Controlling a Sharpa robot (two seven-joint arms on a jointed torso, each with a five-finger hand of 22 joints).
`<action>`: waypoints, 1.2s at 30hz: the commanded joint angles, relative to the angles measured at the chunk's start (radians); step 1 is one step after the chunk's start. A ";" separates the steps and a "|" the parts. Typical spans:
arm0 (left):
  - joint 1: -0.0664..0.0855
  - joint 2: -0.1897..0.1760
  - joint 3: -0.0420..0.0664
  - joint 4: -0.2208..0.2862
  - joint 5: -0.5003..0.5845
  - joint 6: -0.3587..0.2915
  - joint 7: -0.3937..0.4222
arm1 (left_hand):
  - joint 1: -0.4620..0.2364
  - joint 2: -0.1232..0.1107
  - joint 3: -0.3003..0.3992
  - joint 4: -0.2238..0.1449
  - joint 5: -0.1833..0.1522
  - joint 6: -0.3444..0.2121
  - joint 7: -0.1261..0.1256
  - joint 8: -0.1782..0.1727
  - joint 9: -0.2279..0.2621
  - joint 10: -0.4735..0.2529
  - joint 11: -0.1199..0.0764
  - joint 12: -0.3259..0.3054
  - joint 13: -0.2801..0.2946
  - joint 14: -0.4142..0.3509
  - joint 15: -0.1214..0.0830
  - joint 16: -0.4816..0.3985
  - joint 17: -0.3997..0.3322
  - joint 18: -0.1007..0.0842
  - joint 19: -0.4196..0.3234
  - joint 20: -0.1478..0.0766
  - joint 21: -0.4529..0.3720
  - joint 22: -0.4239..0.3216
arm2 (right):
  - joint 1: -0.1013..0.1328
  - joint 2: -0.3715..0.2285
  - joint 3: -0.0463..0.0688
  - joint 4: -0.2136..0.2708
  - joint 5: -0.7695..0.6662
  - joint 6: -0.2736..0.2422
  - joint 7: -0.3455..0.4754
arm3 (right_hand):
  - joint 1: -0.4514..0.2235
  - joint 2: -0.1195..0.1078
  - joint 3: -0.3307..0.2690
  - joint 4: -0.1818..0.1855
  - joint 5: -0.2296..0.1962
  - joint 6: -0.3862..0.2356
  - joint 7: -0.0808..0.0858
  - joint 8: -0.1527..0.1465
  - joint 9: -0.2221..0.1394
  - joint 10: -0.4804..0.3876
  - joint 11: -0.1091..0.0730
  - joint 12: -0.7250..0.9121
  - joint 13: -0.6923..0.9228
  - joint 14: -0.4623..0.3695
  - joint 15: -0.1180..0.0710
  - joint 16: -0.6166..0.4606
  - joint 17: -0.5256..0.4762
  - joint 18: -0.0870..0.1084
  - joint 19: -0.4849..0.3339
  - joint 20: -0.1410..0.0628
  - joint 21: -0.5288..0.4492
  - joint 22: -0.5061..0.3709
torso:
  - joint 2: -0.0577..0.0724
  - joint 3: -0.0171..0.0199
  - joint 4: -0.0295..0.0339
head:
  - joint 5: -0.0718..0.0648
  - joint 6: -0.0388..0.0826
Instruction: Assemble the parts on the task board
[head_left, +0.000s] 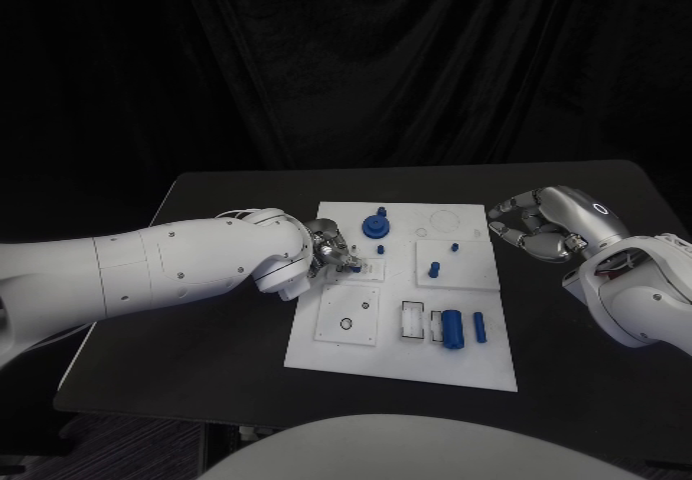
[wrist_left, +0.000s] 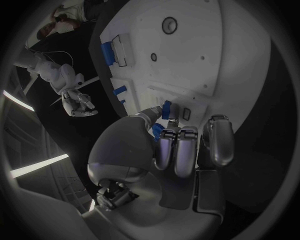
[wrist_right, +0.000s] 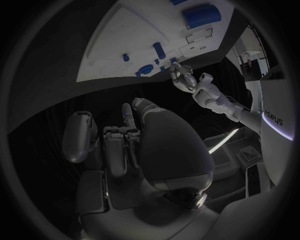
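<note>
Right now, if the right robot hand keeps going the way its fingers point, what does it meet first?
Probably the white task board's right edge: the right robot hand hovers over bare black table, fingers curled toward it. Depth is unclear.

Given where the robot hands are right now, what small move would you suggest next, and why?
Probably ease the left robot hand straight down. Its fingertips pinch a small blue part just over a small slot near the middle of the task board, so seating the part looks like the nearest step. The right robot hand hovers off the board's edge, holding nothing, and could wait.
</note>
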 joint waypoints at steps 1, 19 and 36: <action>-0.003 0.004 0.000 -0.001 0.002 0.019 0.005 | -0.004 0.007 0.031 -0.023 0.003 0.009 -0.014 0.002 0.013 0.107 -0.007 0.000 0.263 0.104 -0.009 0.003 0.263 0.000 -0.004 -0.005 -0.004 -0.001 | -0.002 -0.001 0.001 0.002 -0.003 0.007 -0.020 | 0.008 0.001 0.002 -0.005 0.005 0.003 0.003 -0.005 -0.001 0.082 0.006 -0.004 0.229 0.103 0.005 0.001 0.261 0.012 -0.007 -0.001 -0.003 0.153 | -0.001 0.0000 0.0000 | 0.001 0.000; -0.004 0.000 0.000 -0.006 0.002 0.040 -0.016 | -0.002 0.006 0.031 -0.024 0.001 0.009 -0.015 -0.001 0.012 0.107 -0.008 0.000 0.263 0.104 -0.010 0.003 0.263 0.000 -0.006 -0.005 -0.007 -0.003 | -0.002 0.000 0.001 0.001 -0.003 0.016 -0.026 | 0.008 0.002 0.002 -0.005 0.006 0.003 0.003 -0.005 -0.001 0.081 0.006 -0.005 0.228 0.103 0.005 0.000 0.260 0.013 -0.008 -0.001 -0.006 0.152 | 0.000 0.0004 -0.0004 | 0.003 0.000; -0.006 0.003 0.000 -0.016 0.002 0.100 -0.037 | -0.216 -0.051 -0.218 0.182 -0.214 0.016 0.016 -0.135 -0.050 0.096 0.021 -0.012 0.254 0.104 0.015 0.003 0.263 0.007 -0.026 0.017 -0.041 -0.019 | -0.003 0.003 0.001 0.001 -0.003 0.030 -0.029 | 0.006 0.002 0.002 -0.003 0.005 0.003 0.004 -0.006 -0.001 0.081 0.007 -0.005 0.228 0.102 0.006 -0.001 0.259 0.013 -0.009 -0.001 -0.009 0.152 | 0.000 -0.0001 0.0001 | 0.002 0.000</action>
